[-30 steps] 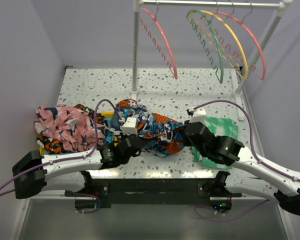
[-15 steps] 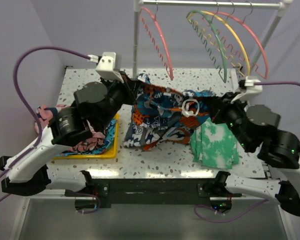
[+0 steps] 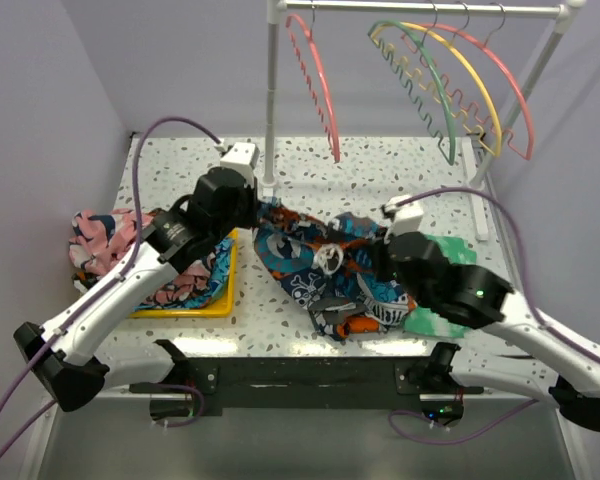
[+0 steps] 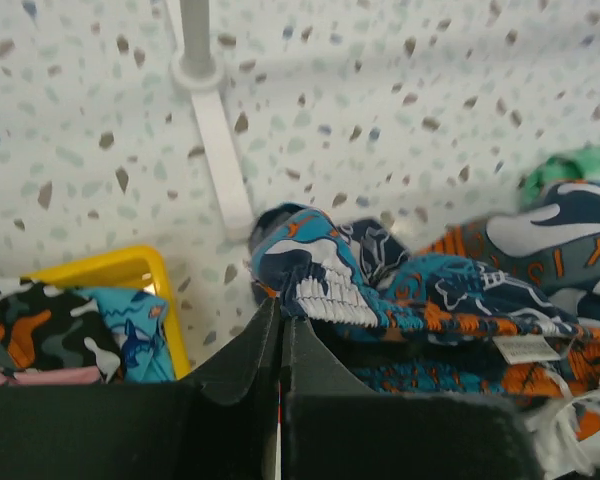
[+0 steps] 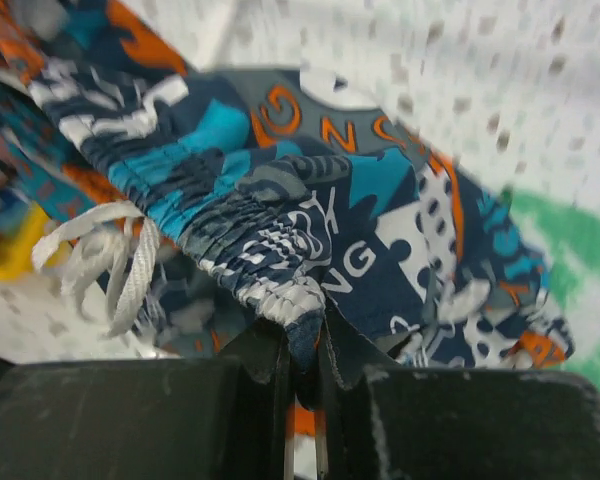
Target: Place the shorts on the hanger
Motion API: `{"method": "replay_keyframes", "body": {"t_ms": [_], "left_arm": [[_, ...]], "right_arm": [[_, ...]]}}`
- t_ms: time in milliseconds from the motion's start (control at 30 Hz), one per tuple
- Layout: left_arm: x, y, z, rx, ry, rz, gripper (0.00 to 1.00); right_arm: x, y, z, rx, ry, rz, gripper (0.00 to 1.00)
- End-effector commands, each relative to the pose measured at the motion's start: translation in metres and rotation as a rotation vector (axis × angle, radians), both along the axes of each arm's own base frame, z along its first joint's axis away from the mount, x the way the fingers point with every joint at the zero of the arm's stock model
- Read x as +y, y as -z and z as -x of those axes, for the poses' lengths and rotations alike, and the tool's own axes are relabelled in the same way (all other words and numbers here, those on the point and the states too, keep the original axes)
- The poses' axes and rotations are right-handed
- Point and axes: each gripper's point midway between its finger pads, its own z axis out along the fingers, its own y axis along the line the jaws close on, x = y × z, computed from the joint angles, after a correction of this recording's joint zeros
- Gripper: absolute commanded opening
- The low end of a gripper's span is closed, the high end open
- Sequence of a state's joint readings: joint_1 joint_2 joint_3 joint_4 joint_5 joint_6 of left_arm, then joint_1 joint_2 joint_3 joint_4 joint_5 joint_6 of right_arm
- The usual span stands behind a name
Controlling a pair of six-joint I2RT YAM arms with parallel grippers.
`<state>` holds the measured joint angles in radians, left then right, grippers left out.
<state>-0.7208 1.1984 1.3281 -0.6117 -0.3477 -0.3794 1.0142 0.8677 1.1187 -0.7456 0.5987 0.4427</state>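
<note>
The shorts (image 3: 320, 268), in an orange, teal, navy and white print, hang stretched low over the table between my two grippers. The left gripper (image 3: 258, 208) is shut on their far-left corner (image 4: 320, 290), right at its fingertips (image 4: 280, 305). My right gripper (image 3: 382, 252) is shut on the gathered waistband (image 5: 280, 290), which sticks up between its jaws (image 5: 302, 350). The white drawstring (image 3: 330, 260) dangles in a loop (image 5: 110, 250) at the middle. The hanger (image 3: 320, 85), coral-pink with a zigzag strip, hangs alone on the rail above and behind the shorts.
A yellow tray (image 3: 180, 312) at the left holds a pink-and-navy garment (image 3: 105, 240). A green-and-white cloth (image 3: 450, 250) lies under my right arm. The rack's white post (image 3: 271, 100) stands just behind the left gripper. Green (image 3: 435, 90), yellow (image 3: 475, 80) and another pink hanger (image 3: 515, 100) hang at the right.
Both arms rose from the table's front with the shorts held high and spread. They have since come down, and the shorts now stretch lower over the table.
</note>
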Motion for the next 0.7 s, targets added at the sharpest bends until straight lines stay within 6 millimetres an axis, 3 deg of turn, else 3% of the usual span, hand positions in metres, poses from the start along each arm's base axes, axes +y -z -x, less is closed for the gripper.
{"method": "replay_keyframes", "body": {"t_ms": [0,100,167,233,333,367,400,433,533,667], "left_arm": [[-0.012,0.054,0.009,0.086,0.101,0.095,0.0],[-0.02,0.102,0.017,0.185,0.16,0.057,0.0],[-0.024,0.127,0.021,0.238,0.202,0.019,0.0],[-0.029,0.141,0.023,0.269,0.24,-0.004,0.0],[-0.034,0.147,0.021,0.278,0.265,-0.008,0.0],[-0.036,0.146,0.02,0.276,0.268,-0.007,0.0],[-0.037,0.145,0.019,0.273,0.274,-0.006,0.0],[-0.039,0.145,0.02,0.275,0.284,-0.001,0.0],[-0.039,0.149,0.022,0.278,0.296,-0.009,0.0],[-0.036,0.153,0.024,0.279,0.3,-0.017,0.0]], "right_arm": [[0.014,0.08,0.015,0.159,-0.013,-0.05,0.0],[0.019,0.119,0.025,0.241,-0.03,-0.044,0.11],[0.022,0.138,0.032,0.284,-0.065,-0.031,0.27],[0.022,0.143,0.035,0.298,-0.081,-0.009,0.41],[0.027,0.126,0.034,0.266,-0.123,-0.016,0.68],[0.031,0.106,0.031,0.234,-0.134,-0.045,0.8],[0.032,0.096,0.03,0.218,-0.143,-0.05,0.82],[0.032,0.072,0.026,0.176,-0.149,-0.063,0.82],[0.025,0.045,0.019,0.123,-0.109,-0.066,0.83],[0.027,-0.013,0.007,0.002,-0.085,-0.172,0.82]]}}
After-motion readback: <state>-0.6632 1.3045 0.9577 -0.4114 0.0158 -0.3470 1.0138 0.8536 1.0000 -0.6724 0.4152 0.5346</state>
